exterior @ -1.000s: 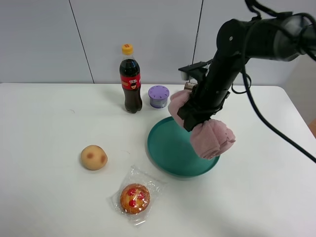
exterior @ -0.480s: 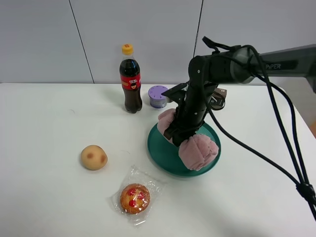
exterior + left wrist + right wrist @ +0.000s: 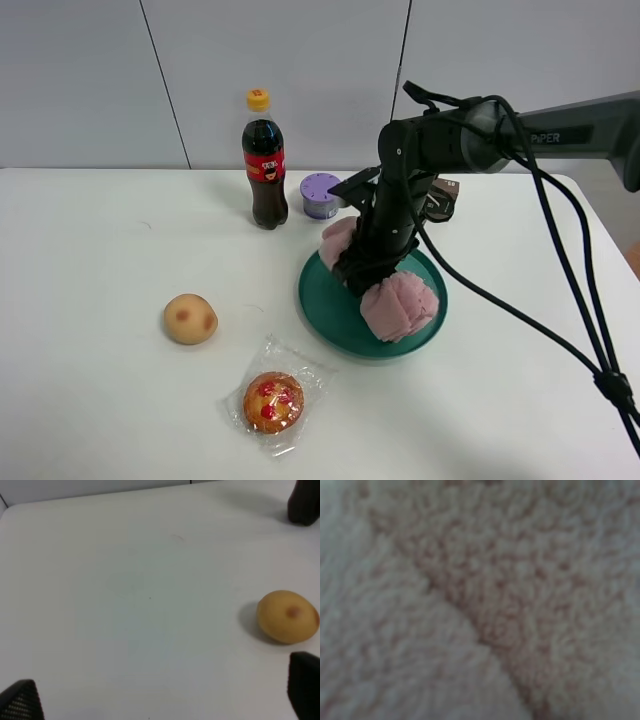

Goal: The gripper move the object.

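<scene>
Overhead, the bench [image 3: 100, 250] carries one cola bottle [image 3: 265, 160], one purple tub [image 3: 321, 195], one bun [image 3: 190, 318], one wrapped pastry [image 3: 273, 402], one teal plate [image 3: 330, 300] and one pink towel [image 3: 398, 303]. The right claw [image 3: 374, 266] is clamped around the towel's middle. The towel now lies on the plate, lower than half a second ago. From the left wrist, the left claw [image 3: 162, 700] stands apart near the bun. From the right wrist, blurred pink fluff fills the view.

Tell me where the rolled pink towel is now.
In the exterior high view the rolled pink towel apparently sits right of centre on the teal plate, held by the right gripper, in front of the purple container.
</scene>
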`<act>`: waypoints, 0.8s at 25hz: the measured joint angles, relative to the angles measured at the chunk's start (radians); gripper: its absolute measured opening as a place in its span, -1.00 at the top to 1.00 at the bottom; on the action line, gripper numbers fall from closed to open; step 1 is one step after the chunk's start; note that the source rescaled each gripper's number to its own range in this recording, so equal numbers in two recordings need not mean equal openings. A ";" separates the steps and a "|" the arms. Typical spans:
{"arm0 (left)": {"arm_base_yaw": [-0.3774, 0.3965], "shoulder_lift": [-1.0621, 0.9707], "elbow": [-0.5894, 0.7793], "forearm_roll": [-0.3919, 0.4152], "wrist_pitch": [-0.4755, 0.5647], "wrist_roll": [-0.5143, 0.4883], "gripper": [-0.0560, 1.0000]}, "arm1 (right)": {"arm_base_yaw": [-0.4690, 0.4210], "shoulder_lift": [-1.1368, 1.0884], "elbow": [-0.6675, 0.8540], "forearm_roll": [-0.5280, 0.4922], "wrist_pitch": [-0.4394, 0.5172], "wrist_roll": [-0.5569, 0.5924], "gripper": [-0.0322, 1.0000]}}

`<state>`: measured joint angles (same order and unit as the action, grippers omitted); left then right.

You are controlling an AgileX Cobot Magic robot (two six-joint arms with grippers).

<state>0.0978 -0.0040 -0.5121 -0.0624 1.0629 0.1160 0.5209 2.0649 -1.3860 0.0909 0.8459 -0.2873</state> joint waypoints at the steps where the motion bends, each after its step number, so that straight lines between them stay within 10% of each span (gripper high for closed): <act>1: 0.000 0.000 0.000 0.000 0.000 0.000 -1.00 | 0.000 0.000 -0.001 0.000 -0.008 0.000 -0.14; 6: 0.000 0.000 0.000 0.000 0.000 0.000 -1.00 | 0.000 0.000 -0.001 0.000 -0.029 0.007 -0.76; 20: 0.000 0.000 0.000 0.000 0.000 0.000 -1.00 | 0.012 -0.127 -0.001 -0.030 -0.027 0.083 -0.83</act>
<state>0.0978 -0.0040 -0.5121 -0.0624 1.0629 0.1160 0.5329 1.9381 -1.3868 0.0610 0.8193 -0.2046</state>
